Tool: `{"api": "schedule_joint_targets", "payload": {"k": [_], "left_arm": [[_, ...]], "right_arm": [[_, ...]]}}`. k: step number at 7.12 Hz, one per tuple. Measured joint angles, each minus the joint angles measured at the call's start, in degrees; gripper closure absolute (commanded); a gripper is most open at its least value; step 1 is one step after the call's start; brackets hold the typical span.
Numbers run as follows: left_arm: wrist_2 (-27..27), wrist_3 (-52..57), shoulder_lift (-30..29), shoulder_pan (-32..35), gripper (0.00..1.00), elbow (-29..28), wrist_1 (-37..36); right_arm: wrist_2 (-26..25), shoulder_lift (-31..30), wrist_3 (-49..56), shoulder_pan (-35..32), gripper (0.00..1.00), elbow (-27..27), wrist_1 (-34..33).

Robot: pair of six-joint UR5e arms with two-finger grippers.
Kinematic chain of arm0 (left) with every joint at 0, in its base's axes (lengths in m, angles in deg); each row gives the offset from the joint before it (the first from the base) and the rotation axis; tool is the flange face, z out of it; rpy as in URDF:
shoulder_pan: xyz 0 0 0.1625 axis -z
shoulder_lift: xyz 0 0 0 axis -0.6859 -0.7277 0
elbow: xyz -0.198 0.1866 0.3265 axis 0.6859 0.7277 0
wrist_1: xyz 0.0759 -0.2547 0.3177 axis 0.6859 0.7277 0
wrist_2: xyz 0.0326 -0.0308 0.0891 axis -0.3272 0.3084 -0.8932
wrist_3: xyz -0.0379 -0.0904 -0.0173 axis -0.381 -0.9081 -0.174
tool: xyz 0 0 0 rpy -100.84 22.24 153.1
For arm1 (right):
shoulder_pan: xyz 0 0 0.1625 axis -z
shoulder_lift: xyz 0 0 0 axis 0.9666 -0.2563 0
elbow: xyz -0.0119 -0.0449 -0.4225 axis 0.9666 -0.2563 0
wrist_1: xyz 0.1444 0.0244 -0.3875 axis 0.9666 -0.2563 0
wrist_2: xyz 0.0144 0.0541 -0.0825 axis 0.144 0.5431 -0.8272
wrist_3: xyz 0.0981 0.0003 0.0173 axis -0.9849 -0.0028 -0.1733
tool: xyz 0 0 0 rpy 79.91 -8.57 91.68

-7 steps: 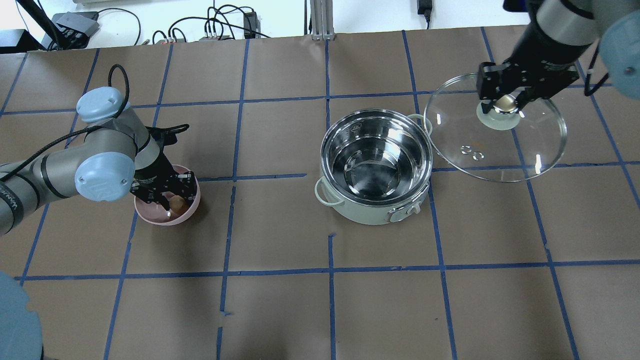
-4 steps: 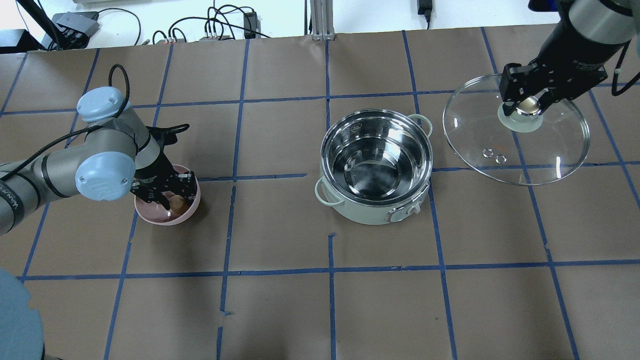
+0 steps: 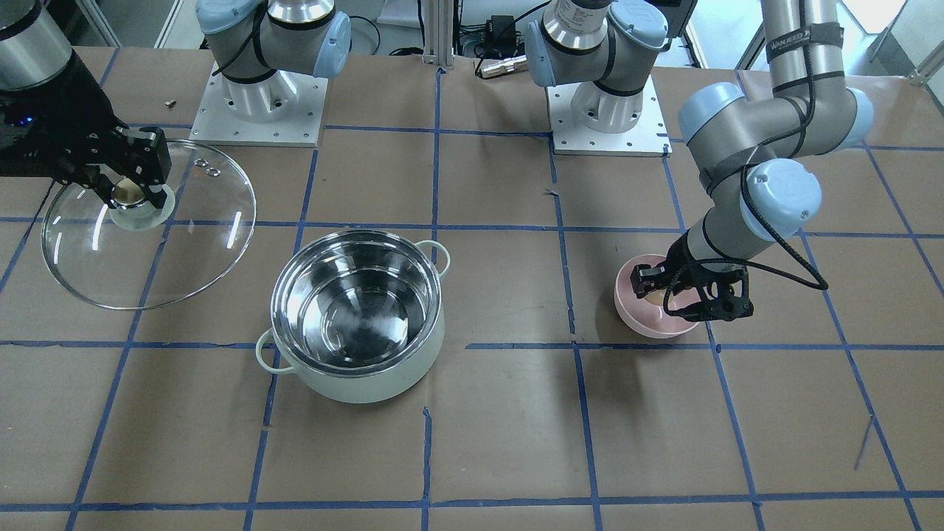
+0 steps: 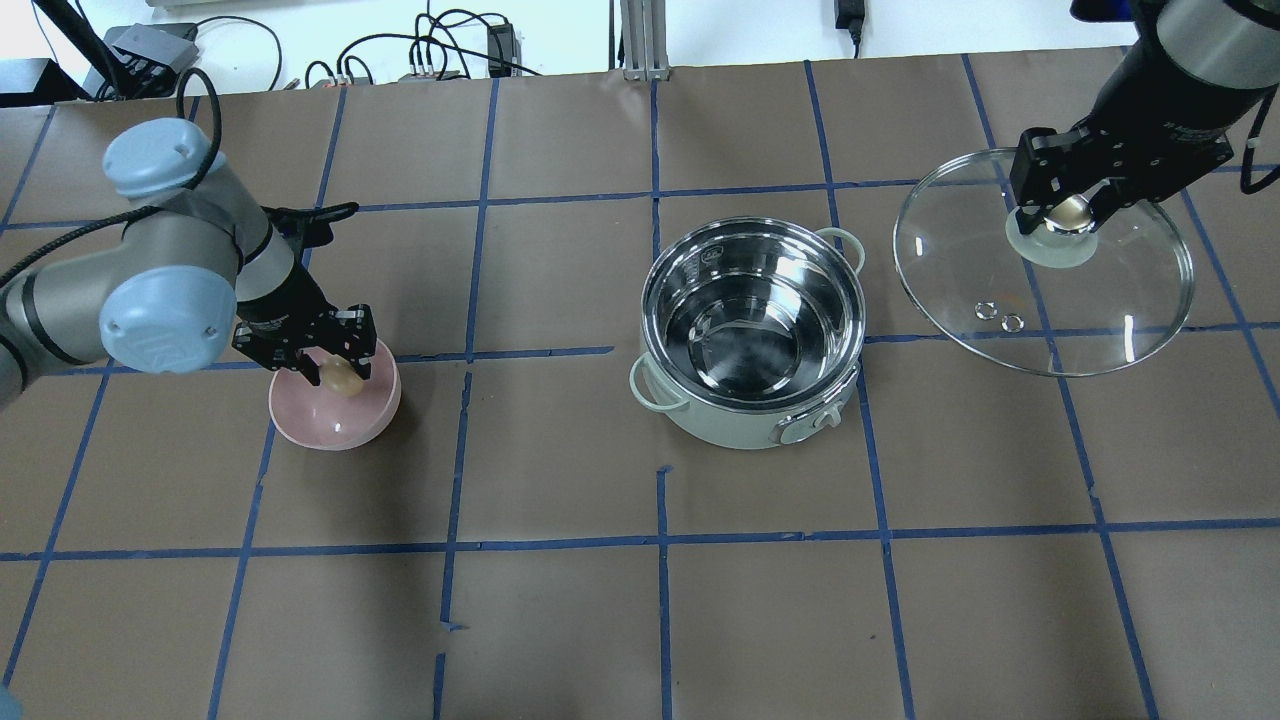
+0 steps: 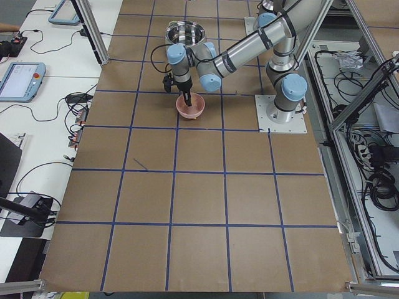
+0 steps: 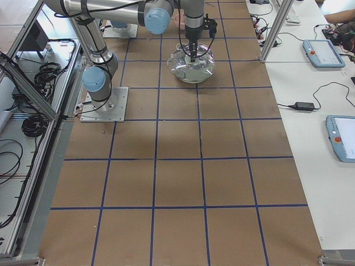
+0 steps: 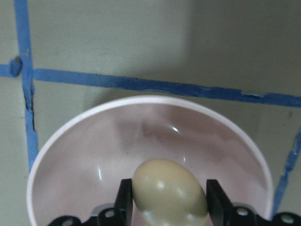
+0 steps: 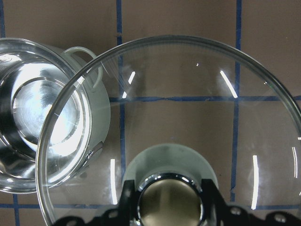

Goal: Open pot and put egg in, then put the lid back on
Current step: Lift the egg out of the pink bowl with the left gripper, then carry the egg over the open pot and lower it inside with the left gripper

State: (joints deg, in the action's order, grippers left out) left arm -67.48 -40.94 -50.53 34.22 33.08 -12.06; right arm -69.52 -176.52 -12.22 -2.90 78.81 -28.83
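The mint-green pot [image 4: 752, 335] stands open in the middle of the table, its steel inside empty; it also shows in the front view [image 3: 359, 315]. My left gripper [image 4: 333, 372] is shut on the egg [image 4: 341, 376] and holds it just above the pink bowl [image 4: 335, 415]. The left wrist view shows the egg [image 7: 169, 193] between the fingers over the bowl [image 7: 94, 155]. My right gripper [image 4: 1066, 212] is shut on the knob of the glass lid [image 4: 1040, 300], held above the table to the right of the pot. The lid also shows in the front view [image 3: 147, 251].
Blue tape lines cross the brown table. Cables and boxes [image 4: 150, 45] lie past the far edge. The arm bases [image 3: 258, 103] stand on plates at the robot's side.
My left gripper has risen out of the pink bowl with the egg in it. My right gripper has carried the lid further right, away from the pot.
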Motion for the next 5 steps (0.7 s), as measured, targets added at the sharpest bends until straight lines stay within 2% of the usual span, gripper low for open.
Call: {"api": "schedule_joint_targets", "payload": {"k": [2,5], "left_arm": [[0.18,-1.08,2.75,4.00,0.93,-7.79,7.75],[0.34,-5.68,-1.41,16.53,0.93,-18.72,9.57]], "right_arm": [[0.02,-0.10,0.00,0.00,0.72,0.15,0.01],[0.03,-0.18,0.01,0.00,0.72,0.24,-0.01]]}}
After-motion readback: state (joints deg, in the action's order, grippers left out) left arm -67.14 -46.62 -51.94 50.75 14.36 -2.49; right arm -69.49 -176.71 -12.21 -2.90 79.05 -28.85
